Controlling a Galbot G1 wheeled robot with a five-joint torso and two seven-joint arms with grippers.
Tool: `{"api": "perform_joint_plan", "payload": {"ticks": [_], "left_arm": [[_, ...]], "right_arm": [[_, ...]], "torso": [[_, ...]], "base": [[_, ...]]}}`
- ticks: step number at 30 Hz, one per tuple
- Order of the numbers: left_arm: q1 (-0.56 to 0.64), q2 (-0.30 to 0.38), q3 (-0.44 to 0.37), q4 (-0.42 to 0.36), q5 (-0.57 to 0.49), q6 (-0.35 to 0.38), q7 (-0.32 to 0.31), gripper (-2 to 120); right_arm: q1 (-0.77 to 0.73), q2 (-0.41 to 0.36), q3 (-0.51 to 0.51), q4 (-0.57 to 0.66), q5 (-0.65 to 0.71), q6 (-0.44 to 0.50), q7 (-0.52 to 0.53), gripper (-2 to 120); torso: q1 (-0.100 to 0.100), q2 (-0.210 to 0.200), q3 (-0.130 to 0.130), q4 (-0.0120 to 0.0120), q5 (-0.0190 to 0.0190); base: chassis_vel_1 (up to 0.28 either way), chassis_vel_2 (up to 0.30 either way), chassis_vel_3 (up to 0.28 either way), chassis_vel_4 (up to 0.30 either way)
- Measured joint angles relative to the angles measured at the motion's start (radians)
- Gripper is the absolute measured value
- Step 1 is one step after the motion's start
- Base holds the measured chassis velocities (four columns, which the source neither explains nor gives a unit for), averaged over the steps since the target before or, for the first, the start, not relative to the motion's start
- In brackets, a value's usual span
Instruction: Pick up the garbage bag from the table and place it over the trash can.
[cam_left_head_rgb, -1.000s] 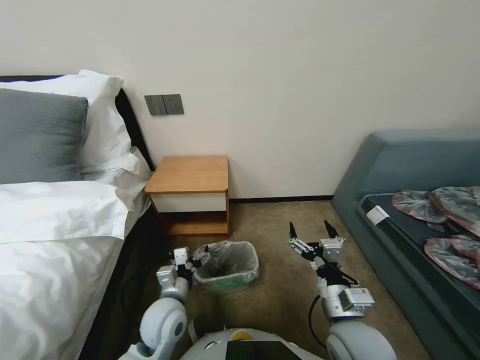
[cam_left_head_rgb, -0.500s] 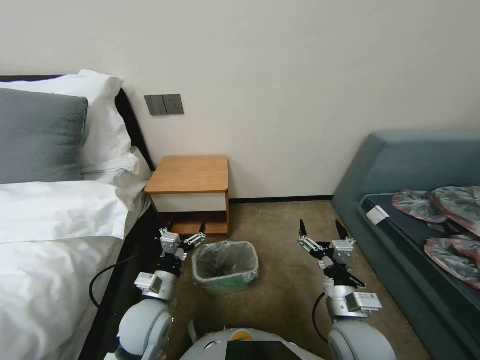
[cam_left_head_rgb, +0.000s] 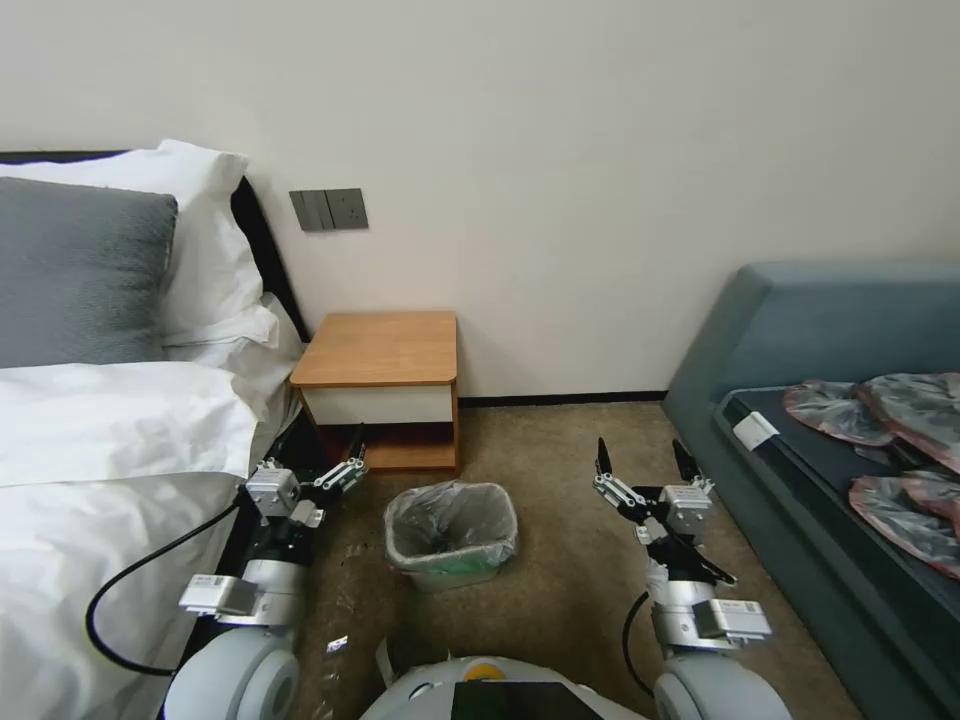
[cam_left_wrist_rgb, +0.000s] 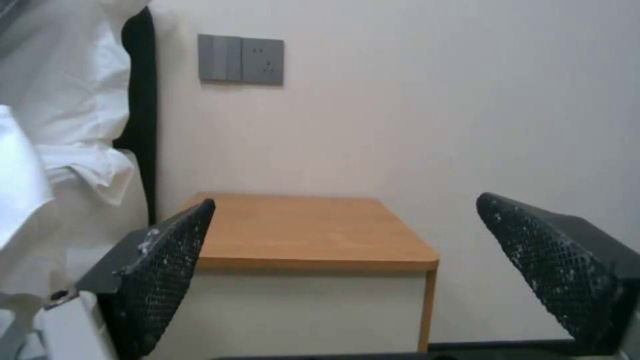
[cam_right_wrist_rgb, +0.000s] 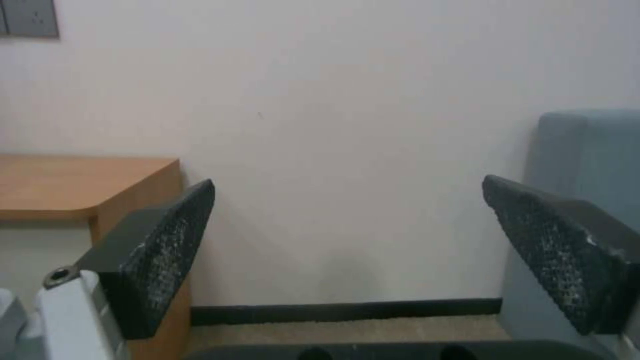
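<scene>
The fingers (cam_left_wrist_rgb: 167, 270) of the left gripper (cam_left_head_rgb: 318, 462) stand spread wide with nothing between them, and in the left wrist view they frame the orange-brown top of the nightstand (cam_left_head_rgb: 380, 348), whose surface is bare. The right gripper (cam_left_head_rgb: 640, 462) is likewise released, its two dark textured fingers (cam_right_wrist_rgb: 163, 250) apart and holding nothing, pointing toward the cream wall (cam_left_head_rgb: 600, 180) with the black baseboard (cam_right_wrist_rgb: 347, 311) low between them. Taking the trash can (cam_left_head_rgb: 452, 568) as the landmark: the garbage bag (cam_left_head_rgb: 450, 520), thin, grey and wrinkled, lines the can's inside and folds over its rim, so it sits on the can rather than on the nightstand. The nightstand stands just beyond the can, against the wall. The left gripper is raised on the can's left, between the can and the bed (cam_left_head_rgb: 110, 440), near the nightstand's lower shelf and clear of the bag. The right gripper is raised on the can's right, well apart from it, over the tan carpet (cam_left_head_rgb: 560, 590) and short of the blue-grey sofa (cam_left_head_rgb: 800, 320). More crumpled grey bags with reddish edges (cam_left_head_rgb: 890, 410) lie on the sofa's seat, far to the can's right.
</scene>
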Motion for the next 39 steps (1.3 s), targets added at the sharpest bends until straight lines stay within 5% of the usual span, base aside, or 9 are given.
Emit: {"api": "perform_joint_plan", "payload": {"ticks": [39], "left_arm": [[-0.003,0.000,0.021,-0.003,0.010,0.020,-0.005,100]], "right_arm": [[0.001,-0.004,0.001,0.001,-0.009,-0.010,0.007,100]], "torso": [[0.000,0.000,0.000,0.0000,0.0000]], "base": [[0.000,0.000,0.000,0.000]]}}
